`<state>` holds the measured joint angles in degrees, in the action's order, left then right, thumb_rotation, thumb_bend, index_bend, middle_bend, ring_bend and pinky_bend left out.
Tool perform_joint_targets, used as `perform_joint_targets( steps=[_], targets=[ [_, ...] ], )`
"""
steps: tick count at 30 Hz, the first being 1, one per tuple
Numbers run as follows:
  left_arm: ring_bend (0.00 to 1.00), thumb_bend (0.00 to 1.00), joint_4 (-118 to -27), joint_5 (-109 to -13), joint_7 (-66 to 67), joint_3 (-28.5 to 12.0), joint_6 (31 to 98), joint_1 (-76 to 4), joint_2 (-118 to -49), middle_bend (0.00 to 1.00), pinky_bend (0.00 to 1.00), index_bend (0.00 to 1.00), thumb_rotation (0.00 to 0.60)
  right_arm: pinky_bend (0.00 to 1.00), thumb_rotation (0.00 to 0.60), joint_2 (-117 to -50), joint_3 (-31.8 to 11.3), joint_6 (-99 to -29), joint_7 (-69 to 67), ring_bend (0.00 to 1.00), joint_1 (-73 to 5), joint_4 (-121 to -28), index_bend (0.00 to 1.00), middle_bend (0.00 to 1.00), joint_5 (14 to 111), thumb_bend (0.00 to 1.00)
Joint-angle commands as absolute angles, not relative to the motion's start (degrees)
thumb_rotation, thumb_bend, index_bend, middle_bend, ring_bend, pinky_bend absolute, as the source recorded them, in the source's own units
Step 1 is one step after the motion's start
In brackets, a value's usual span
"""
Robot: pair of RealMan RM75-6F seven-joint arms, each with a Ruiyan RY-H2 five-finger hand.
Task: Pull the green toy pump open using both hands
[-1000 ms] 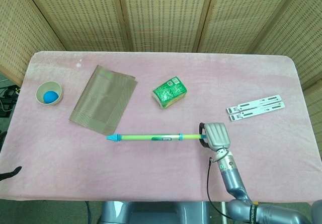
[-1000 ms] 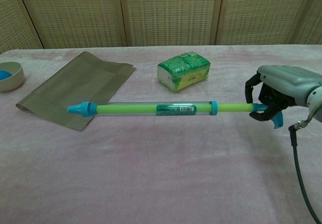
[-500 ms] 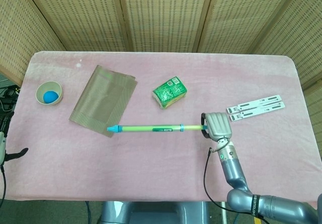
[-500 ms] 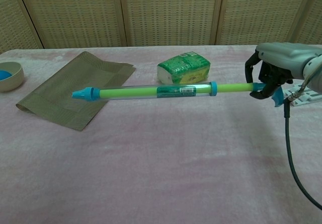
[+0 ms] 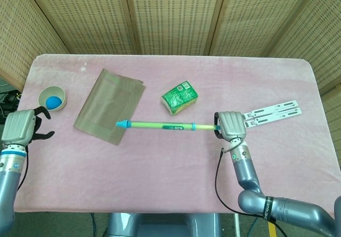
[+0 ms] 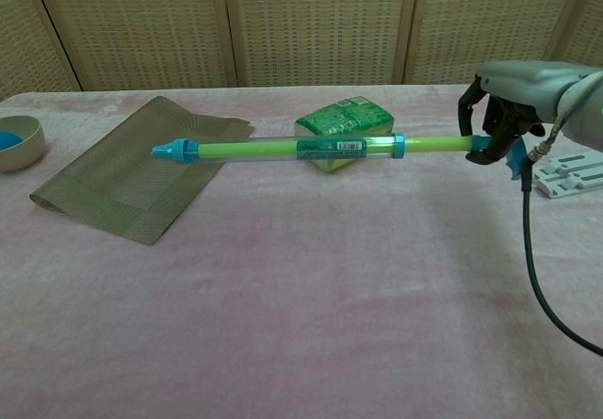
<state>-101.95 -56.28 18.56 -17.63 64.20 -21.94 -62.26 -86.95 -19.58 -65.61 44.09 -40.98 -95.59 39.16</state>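
right hand [image 5: 230, 125] grips the right end of the green toy pump [image 5: 160, 125] | pump lies left-right, its blue tip over the brown mat [image 5: 109, 105] near edge | left hand [image 5: 19, 127] at the table's left edge, fingers apart, holding nothing | bowl [image 5: 51, 98] far-left | green packet [image 5: 180, 97] just beyond the pump

Bright even light, soft shadows, sharp focus throughout.
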Motion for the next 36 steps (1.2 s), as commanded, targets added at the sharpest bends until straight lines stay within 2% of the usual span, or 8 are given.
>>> perform_joint_targets(
  steps=[1, 4, 10, 13, 23, 36],
  targets=[
    [0.86, 0.13, -103.62, -50.84, 22.14, -19.39, 59.85, -26.85, -62.25, 0.98, 0.75, 0.52, 0.6, 0.82, 0.6, -86.79, -19.47, -65.57, 44.03, 1.0, -41.37, -95.47, 0.83, 1.0, 38.68, 0.59],
    [0.86, 0.13, -104.07, -47.03, 25.68, -20.01, 58.95, -30.27, -62.99, 0.98, 0.75, 0.51, 0.6, 0.82, 0.6, -86.46, -19.22, -65.59, 44.01, 1.0, -41.8, -95.63, 0.83, 1.0, 38.12, 0.59],
    [0.86, 0.13, -104.92, -37.94, 33.06, -19.84, 56.47, -37.46, -64.18, 0.98, 0.75, 0.39, 0.6, 0.82, 0.6, -85.14, -19.01, -66.12, 43.76, 1.0, -42.44, -97.09, 0.83, 1.0, 36.96, 0.59],
    [0.86, 0.13, -105.91, -33.15, 35.3, -19.51, 54.76, -40.72, -63.98, 0.98, 0.75, 0.36, 0.6, 0.82, 0.6, -84.6, -18.83, -66.42, 43.49, 1.0, -42.67, -97.83, 0.83, 1.0, 36.55, 0.59],
    [0.86, 0.13, -107.59, -25.65, 38.86, -17.19, 55.94, -47.91, -66.09, 0.98, 0.75, 0.36, 0.6, 0.82, 0.6, -83.4, -18.27, -66.88, 42.53, 1.0, -43.75, -99.78, 0.83, 1.0, 35.66, 0.59],
    [0.86, 0.15, -107.84, -23.5, 39.31, -14.99, 58.23, -52.17, -69.37, 0.98, 0.75, 0.38, 0.6, 0.82, 0.6, -83.29, -17.56, -66.7, 40.54, 1.0, -44.38, -100.24, 0.83, 1.0, 33.87, 0.59]
  ],
)
